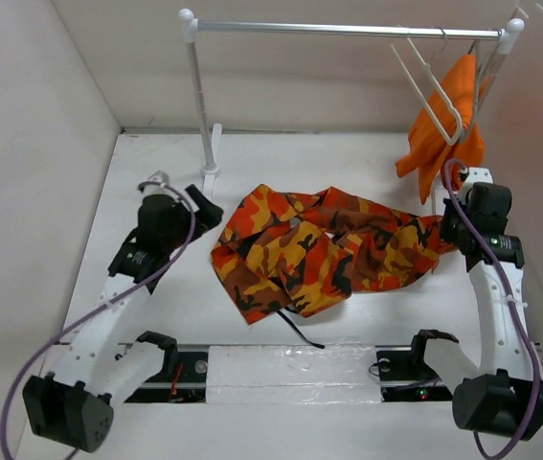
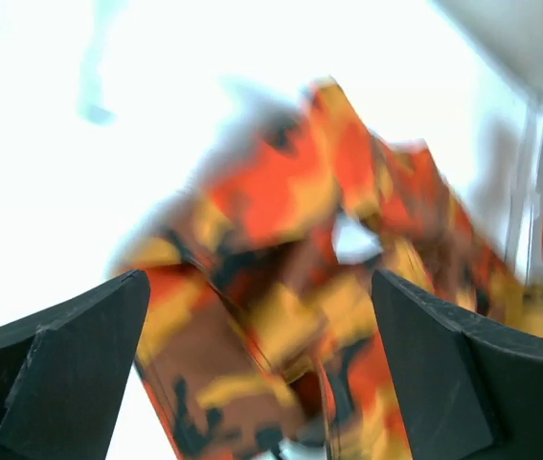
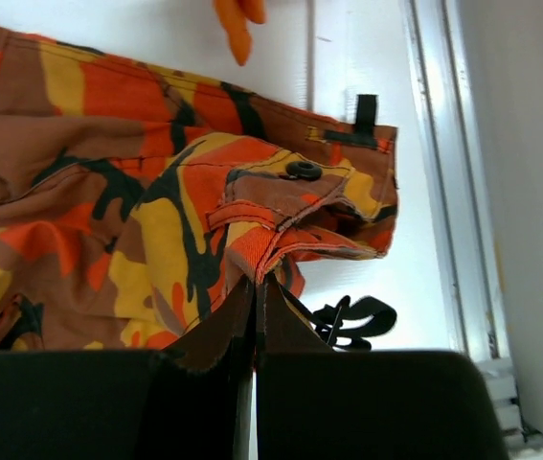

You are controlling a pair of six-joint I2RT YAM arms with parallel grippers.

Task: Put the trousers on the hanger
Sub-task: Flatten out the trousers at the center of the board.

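Observation:
The camouflage trousers (image 1: 324, 249) lie crumpled across the middle of the table. They also show in the left wrist view (image 2: 290, 287) and the right wrist view (image 3: 156, 192). My right gripper (image 3: 257, 283) is shut on a fold of the trousers near the waistband, at their right end (image 1: 448, 230). My left gripper (image 2: 257, 374) is open and empty above the trousers' left end (image 1: 209, 211). The cream-white hanger (image 1: 429, 91) hangs on the silver rail (image 1: 348, 29) at the back right.
A plain orange garment (image 1: 443, 129) hangs on the rail beside the hanger. The rail's white posts (image 1: 199, 105) stand at the back. A black strap (image 3: 352, 321) lies by the right gripper. White walls close in left, right and back.

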